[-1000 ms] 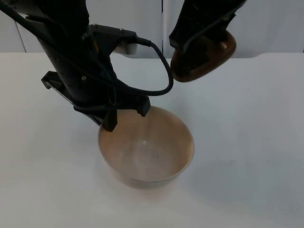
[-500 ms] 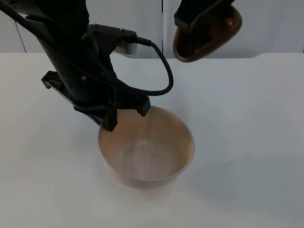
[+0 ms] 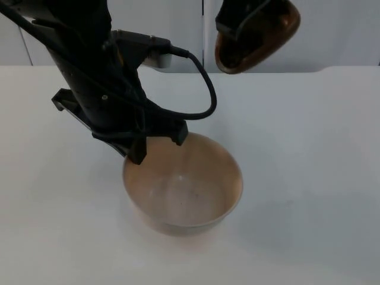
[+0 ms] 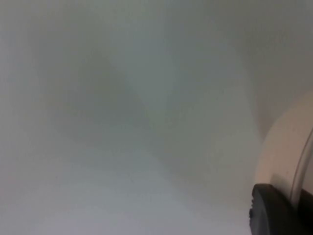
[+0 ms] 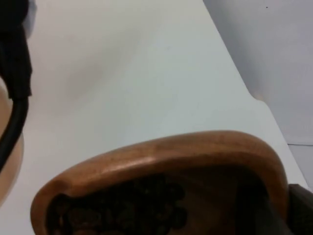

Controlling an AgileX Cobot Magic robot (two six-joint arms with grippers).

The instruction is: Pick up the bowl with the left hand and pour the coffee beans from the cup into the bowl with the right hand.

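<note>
The left gripper (image 3: 155,144) clasps the bowl (image 3: 184,187) at its eleven o'clock rim. At one o'clock from the bowl, well above the table (image 3: 309,154), the right gripper (image 3: 240,21) grasps the cup (image 3: 261,38) of coffee beans (image 5: 127,205).

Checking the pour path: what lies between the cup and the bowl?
In the top view, bare white table and the left arm's black cable separate the cup from the bowl.

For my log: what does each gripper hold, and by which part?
Left gripper: the bowl, by its rim. Right gripper: the wooden cup with coffee beans, by its side.
</note>
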